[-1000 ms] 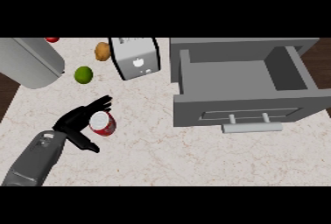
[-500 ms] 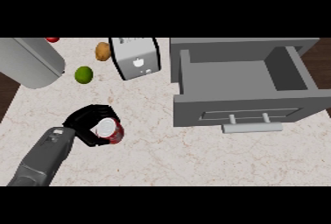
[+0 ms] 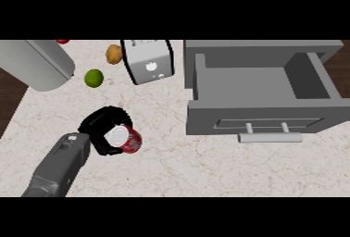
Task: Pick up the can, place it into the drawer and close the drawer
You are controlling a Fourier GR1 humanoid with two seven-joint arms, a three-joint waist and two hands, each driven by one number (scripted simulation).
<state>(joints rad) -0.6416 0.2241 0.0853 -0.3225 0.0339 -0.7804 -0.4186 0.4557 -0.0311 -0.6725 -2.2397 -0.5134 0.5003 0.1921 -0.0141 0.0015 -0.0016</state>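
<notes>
The left hand curls around the red can, which sits tilted in its fingers with the silver top showing, over the marbled surface left of centre. The grey forearm comes in from the lower left. The grey drawer stands pulled open to the right (its handle faces the view's lower edge), well apart from the can. Farther back stand a toaster, a lime, a brownish potato and a large grey cylinder at the upper left.
</notes>
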